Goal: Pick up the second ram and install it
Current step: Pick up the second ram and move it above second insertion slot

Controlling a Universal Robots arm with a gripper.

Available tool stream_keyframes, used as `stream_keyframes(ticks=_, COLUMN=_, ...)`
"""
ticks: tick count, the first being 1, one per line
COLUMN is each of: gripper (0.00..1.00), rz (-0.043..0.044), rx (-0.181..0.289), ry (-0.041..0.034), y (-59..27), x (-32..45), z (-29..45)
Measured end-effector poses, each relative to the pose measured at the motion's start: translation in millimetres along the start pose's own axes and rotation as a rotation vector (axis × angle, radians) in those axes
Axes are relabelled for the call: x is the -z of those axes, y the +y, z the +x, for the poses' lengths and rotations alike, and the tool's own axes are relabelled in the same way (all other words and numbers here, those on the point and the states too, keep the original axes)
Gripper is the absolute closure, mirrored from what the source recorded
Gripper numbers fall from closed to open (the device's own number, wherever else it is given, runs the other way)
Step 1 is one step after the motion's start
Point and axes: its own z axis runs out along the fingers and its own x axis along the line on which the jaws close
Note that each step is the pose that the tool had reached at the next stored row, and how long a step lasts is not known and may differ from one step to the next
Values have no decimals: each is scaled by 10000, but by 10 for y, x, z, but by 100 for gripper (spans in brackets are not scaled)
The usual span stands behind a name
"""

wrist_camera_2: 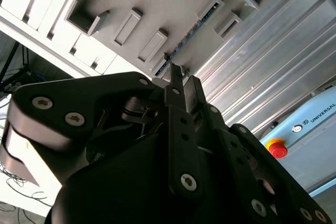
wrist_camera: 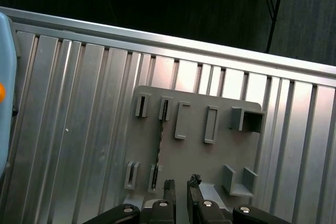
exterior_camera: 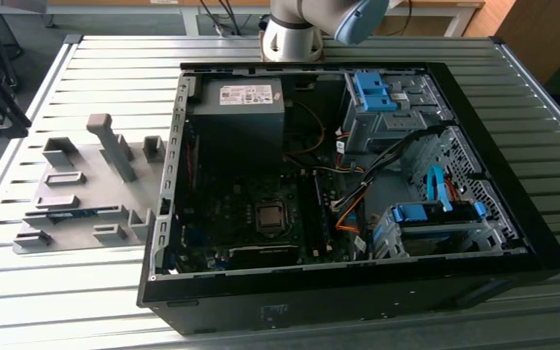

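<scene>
claw [wrist_camera: 181, 183]: released, empty, over fixture plate [wrist_camera: 220, 153]
second ram [wrist_camera: 159, 145]: on edge in 2 slots [wrist_camera: 165, 107], likely for top grasp

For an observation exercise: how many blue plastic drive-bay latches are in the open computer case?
2. One blue plastic latch sits farther from the camera; the other latch nearer it. More may be hidden.

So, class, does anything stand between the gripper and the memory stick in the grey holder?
Nothing visible does. In the first wrist view the gripper hangs over the grey holder, apart from the memory stick in its slots.
</scene>
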Motion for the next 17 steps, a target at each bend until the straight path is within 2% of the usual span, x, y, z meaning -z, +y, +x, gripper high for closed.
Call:
stream_keyframes(ticks=8, gripper=76, rz=0, rx=-1, ry=1, y=0, x=0, z=0)
stream_keyframes(ticks=10, gripper=75, rz=0, rx=-2, ry=0, y=0, x=0, z=0)
stream_keyframes(ticks=11, gripper=69, rz=0, rx=-2, ry=0, y=0, x=0, z=0)
stream_keyframes(ticks=14, gripper=69, rz=-2, rx=-2, ry=11, y=-1, x=-5, z=0)
stream_keyframes(ticks=17, gripper=69, rz=2, rx=-211, ry=13, y=0, x=-28, z=1)
